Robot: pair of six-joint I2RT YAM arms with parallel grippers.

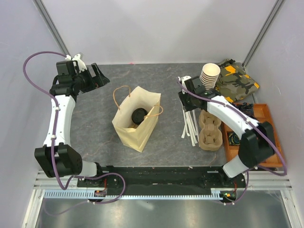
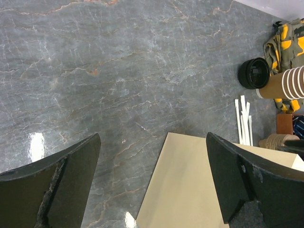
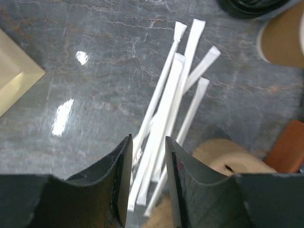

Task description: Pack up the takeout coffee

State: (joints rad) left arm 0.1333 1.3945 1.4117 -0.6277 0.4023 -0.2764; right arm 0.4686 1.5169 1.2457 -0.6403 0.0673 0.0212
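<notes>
Nearest, my right fingers (image 3: pixel 116 185) hovered part open well above the wrapped straws (image 3: pixel 167 109) lying on the worktop (image 3: pixel 71 95), pinching none. Recommendation: close squarely on a single straw and lift straight up, so the others are not dragged. Beyond, the takeout coffee (image 1: pixel 138 115) sat lidded inside the open paper bag (image 1: pixel 130 130). Farthest, my left fingers (image 2: pixel 71 175) hung spread wide over bare worktop, behind and left of the bag, holding nothing.

No readable text, brand, label or number anywhere, bag (image 1: pixel 137 130) plain, cup stack (image 1: pixel 210 76) unprinted, straw wrappers (image 3: pixel 166 104) blank.
</notes>
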